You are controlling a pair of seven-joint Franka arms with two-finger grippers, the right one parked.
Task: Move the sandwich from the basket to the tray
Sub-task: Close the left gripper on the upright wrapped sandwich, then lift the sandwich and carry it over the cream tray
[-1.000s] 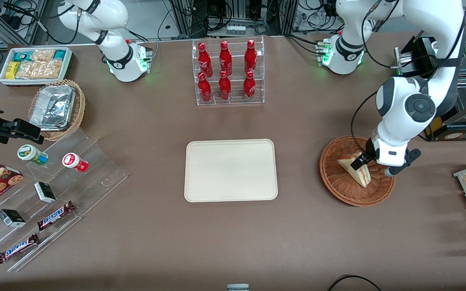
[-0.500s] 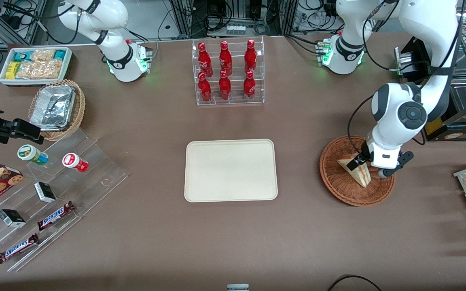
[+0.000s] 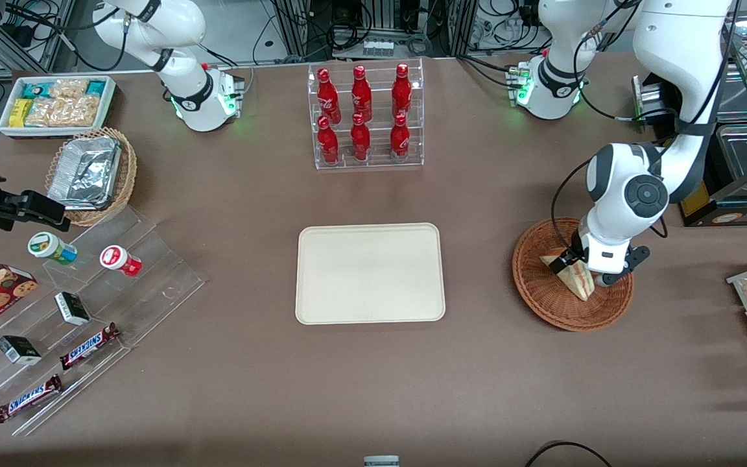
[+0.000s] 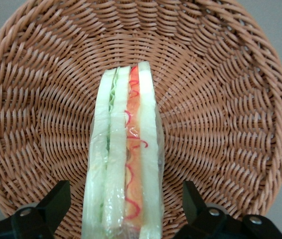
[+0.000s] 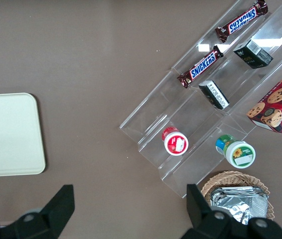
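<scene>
Brown cloth covers the worktable, with the basket (image 3: pixel 572 275) toward the working arm's end and the tray (image 3: pixel 369 273) near the table's middle, well apart from it.

The gripper (image 3: pixel 579 268) is inside the basket, directly over the sandwich (image 3: pixel 575 277). Compared with one second ago, the arm has lowered and drawn in over the basket, and the wrist housing now sits closer to the wicker. The sandwich has not shifted; it lies on the basket floor in the same pose.

In the wrist view the sandwich (image 4: pixel 126 159) stands on edge, filling layers facing the camera, between the two fingers (image 4: pixel 49 206). The jaws are spread: a visible gap remains on each side of the bread, so nothing is gripped yet.

Judgement: the descent phase is nearly done and the wedge is centred for a pinch across its bread faces. The next step calls for closing gently, since soft bread may deform, followed by a lift clear of the basket rim before travel toward the tray, which holds nothing.
</scene>
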